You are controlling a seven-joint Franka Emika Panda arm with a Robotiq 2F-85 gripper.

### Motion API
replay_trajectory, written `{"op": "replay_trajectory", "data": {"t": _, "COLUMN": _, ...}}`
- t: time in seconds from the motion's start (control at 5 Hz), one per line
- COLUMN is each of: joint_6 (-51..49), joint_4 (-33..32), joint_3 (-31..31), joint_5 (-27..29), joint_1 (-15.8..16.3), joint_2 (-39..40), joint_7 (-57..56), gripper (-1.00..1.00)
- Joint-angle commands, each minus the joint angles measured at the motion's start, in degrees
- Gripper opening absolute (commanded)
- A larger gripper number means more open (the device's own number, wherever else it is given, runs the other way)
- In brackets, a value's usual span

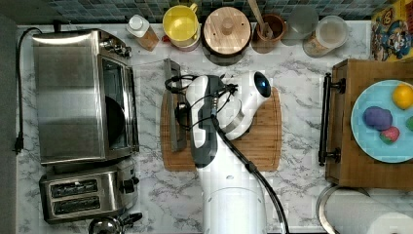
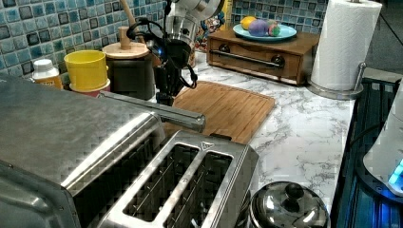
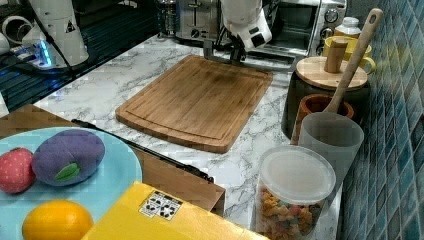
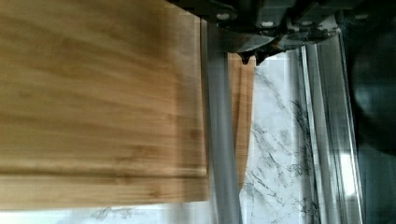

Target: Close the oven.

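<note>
Steel boxy oven point(image 1: 73, 92) at the top view's left has its glass door down; the claw point(image 1: 181, 108), opening unclear, should lift the long bar handle point(image 1: 174, 105) evenly.

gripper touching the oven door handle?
Cannot tell. In the left view the gripper sits right at the oven door handle, but no view plainly shows contact or gap.

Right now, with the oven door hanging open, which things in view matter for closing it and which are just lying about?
Belongs to the job:
oven, door down
door handle
gripper, at the handle

Just lying about:
cutting board
toaster
yellow mug
wooden-lidded canister
paper towel roll
plate of toy fruit
</note>
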Motion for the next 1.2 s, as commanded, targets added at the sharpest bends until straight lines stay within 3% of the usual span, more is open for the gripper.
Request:
{"op": "replay_trajectory", "data": {"t": 0.2, "joint_6": 3.3, "joint_4": 9.6, "joint_3": 7.9, "joint_5": -10.7, "joint_1": 12.6, "joint_2": -9.6, "joint_7": 21.1, "gripper": -1.00}}
{"op": "replay_trajectory", "data": {"t": 0.6, "joint_6": 6.2, "joint_4": 10.4, "joint_3": 11.0, "joint_5": -16.6, "joint_1": 12.5, "joint_2": -12.6, "joint_7": 29.2, "gripper": -1.00}}
{"op": "replay_trajectory", "data": {"t": 1.0, "joint_6": 6.9, "joint_4": 14.4, "joint_3": 10.8, "joint_5": -37.7, "joint_1": 17.7, "joint_2": -11.6, "joint_7": 51.0, "gripper": -1.00}}
{"op": "replay_trajectory", "data": {"t": 1.2, "joint_6": 5.6, "joint_4": 15.8, "joint_3": 11.4, "joint_5": -37.5, "joint_1": 17.4, "joint_2": -12.5, "joint_7": 53.0, "gripper": -1.00}}
